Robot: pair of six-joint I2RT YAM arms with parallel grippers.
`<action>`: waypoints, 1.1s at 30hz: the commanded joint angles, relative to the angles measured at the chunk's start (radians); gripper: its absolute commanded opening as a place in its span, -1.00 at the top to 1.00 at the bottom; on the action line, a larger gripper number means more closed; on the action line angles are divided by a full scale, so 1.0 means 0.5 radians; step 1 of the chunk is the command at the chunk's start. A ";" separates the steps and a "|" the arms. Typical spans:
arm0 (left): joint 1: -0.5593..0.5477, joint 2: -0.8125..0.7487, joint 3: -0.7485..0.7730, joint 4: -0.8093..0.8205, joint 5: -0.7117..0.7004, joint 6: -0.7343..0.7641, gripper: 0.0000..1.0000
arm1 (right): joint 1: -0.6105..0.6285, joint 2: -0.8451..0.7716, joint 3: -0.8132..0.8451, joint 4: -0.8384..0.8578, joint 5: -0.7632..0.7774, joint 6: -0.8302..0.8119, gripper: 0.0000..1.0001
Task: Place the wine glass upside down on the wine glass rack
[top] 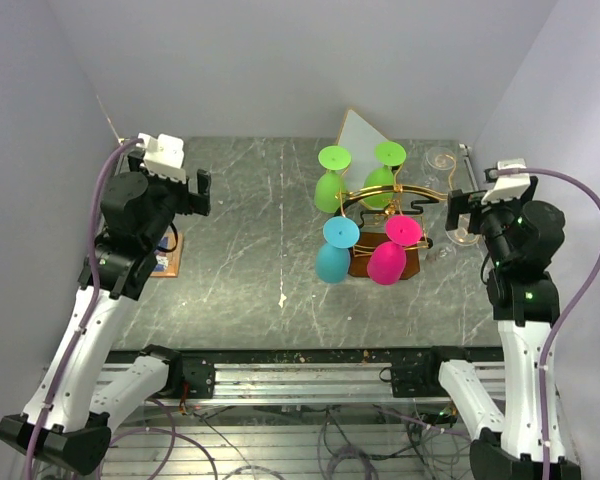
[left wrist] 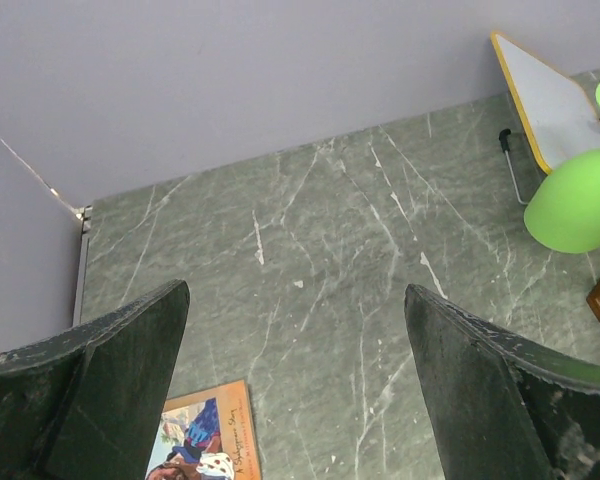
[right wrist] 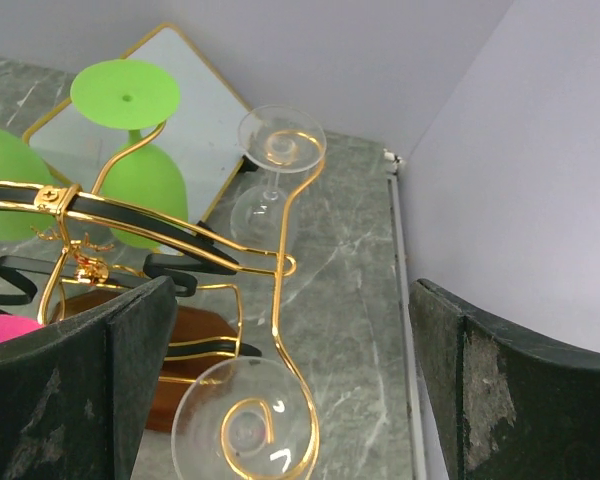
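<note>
Left gripper and right gripper gape wide, empty; the right sits beside the wine glass rack, where a clear wine glass hangs upside down.

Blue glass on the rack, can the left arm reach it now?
Probably yes: the blue glass hangs on the left side of the rack, with only bare table between it and the left fingers.

bright, even, diffuse light from above; shadows soft and faint; all three views sharp; colours vivid.
</note>
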State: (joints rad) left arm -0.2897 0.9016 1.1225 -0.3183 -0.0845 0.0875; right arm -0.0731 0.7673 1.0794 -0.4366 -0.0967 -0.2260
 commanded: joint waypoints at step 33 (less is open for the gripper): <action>0.263 -0.158 0.086 -0.225 0.132 -0.069 -0.99 | -0.198 -0.032 0.166 -0.158 0.071 0.097 -1.00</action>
State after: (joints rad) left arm -0.1669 0.8185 1.1332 -0.4129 -0.0544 0.0517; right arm -0.1593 0.7647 1.1709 -0.4995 -0.0872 -0.1871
